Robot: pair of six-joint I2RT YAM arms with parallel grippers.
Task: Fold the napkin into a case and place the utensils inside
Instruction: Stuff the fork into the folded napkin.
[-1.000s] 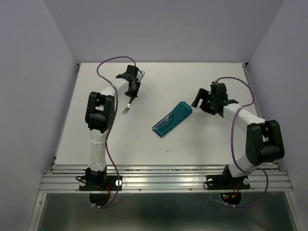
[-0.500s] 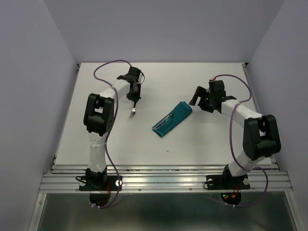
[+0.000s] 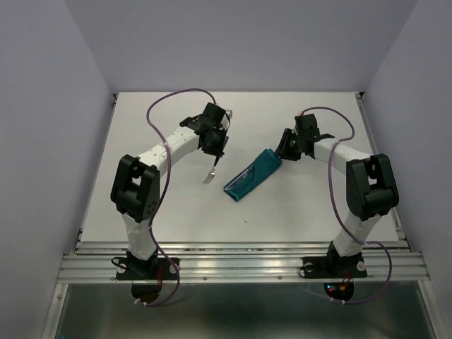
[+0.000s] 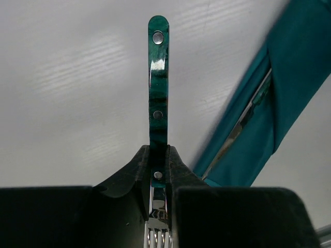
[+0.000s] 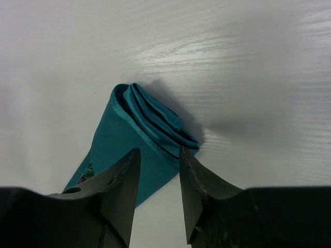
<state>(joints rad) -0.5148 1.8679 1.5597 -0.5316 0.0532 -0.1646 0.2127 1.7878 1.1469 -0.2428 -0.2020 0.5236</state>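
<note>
Teal-handled fork pinched in left jaws; right jaws ajar.

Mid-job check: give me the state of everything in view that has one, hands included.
left hand: shut on the fork.
fork: clamped at the base of its handle, beside the case, not yet inside.
right hand: jaws apart, straddling the case's far end; no grip evident.
case: folded, lying on the table.
utensil: already tucked inside the case, metal showing.
</note>
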